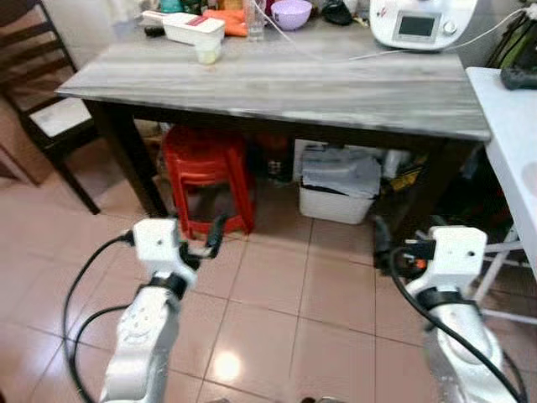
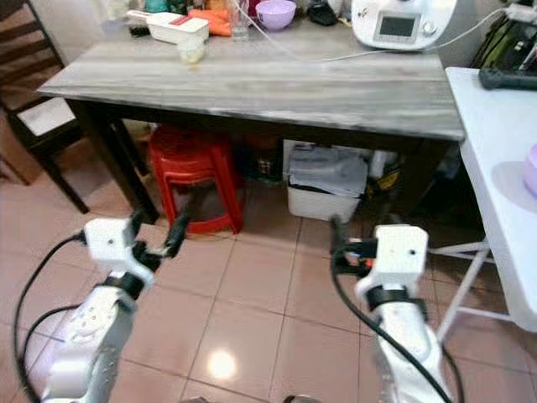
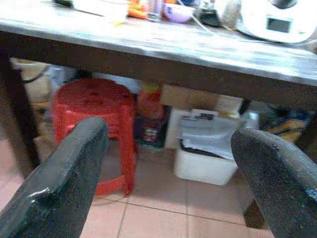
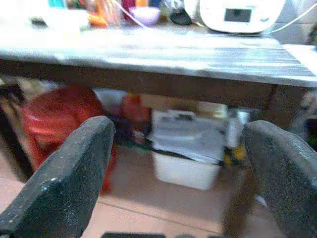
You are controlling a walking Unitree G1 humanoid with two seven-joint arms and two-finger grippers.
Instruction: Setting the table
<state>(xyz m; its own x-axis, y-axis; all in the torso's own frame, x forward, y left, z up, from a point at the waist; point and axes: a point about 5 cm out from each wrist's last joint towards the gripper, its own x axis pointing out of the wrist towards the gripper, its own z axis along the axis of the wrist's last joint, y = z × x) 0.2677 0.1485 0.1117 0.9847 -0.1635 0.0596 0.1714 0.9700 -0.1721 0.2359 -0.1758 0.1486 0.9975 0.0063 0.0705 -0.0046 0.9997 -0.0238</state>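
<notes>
Hovering hands: both held just above table height, short of the table's near edge, holding nothing.
Left hand (image 3: 168, 173): fingers spread wide, aimed at the red stool (image 1: 205, 172) under the table.
Right hand (image 4: 183, 173): fingers spread wide, aimed at the white bin (image 1: 340, 189) under the table.
Table (image 1: 277, 84): grey wood top, dark legs.
Far edge: purple bowl (image 1: 291, 13), white container (image 1: 189, 27), glass (image 1: 254, 21), white appliance (image 1: 419, 21).
Left side: dark chair (image 1: 38, 101).
</notes>
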